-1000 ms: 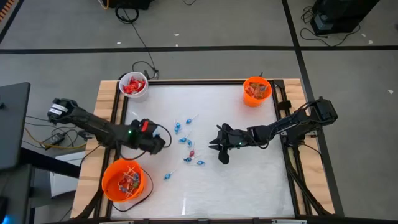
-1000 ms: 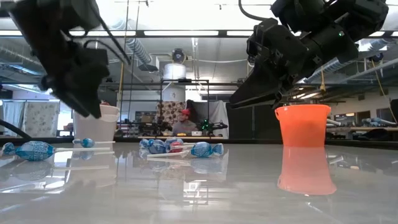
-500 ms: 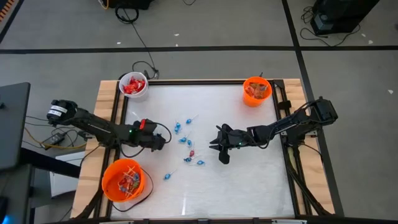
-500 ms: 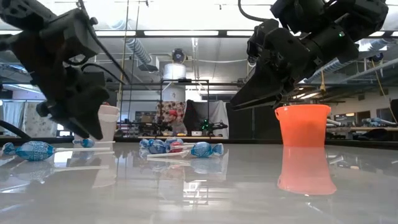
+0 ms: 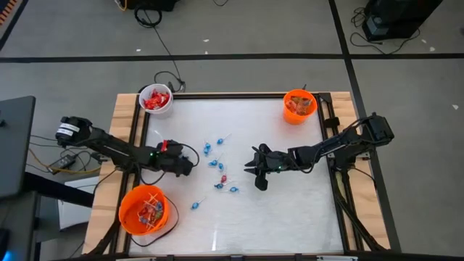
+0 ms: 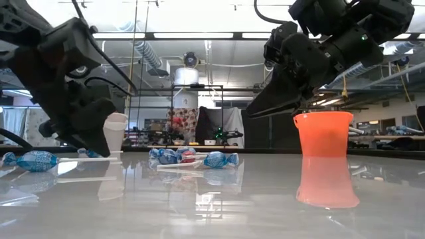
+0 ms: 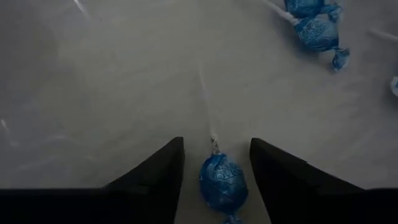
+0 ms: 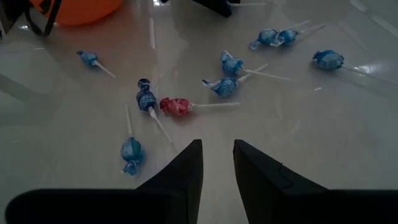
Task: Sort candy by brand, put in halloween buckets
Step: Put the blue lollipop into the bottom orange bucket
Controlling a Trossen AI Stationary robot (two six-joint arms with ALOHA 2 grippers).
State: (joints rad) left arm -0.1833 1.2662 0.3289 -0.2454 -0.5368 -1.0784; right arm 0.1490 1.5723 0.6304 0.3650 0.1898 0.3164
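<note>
Several blue lollipops (image 5: 217, 165) and one red lollipop (image 5: 223, 177) lie scattered on the white table's middle. My left gripper (image 7: 217, 146) is open, low over the table at the cluster's left. Its fingers stand on either side of a blue lollipop head (image 7: 222, 182), whose stick (image 7: 205, 102) points away from the gripper. My right gripper (image 5: 251, 169) waits open, above the table to the right of the cluster, with nothing between its fingers (image 8: 186, 168). The white bucket (image 5: 155, 99) holds red candy. The small orange bucket (image 5: 299, 106) stands far right. The larger orange bucket (image 5: 143, 210) stands near left.
Two more blue lollipops (image 7: 314, 28) lie just beyond my left gripper. Wooden rails (image 5: 129, 123) border the table on both sides. A black cable (image 5: 170, 76) lies behind the white bucket. Bare table top (image 5: 290, 214) stretches along the near right.
My left gripper has sunk toward the table beside the lollipop cluster, tipping somewhat as it came down. My right gripper has kept still. No candy has moved.
</note>
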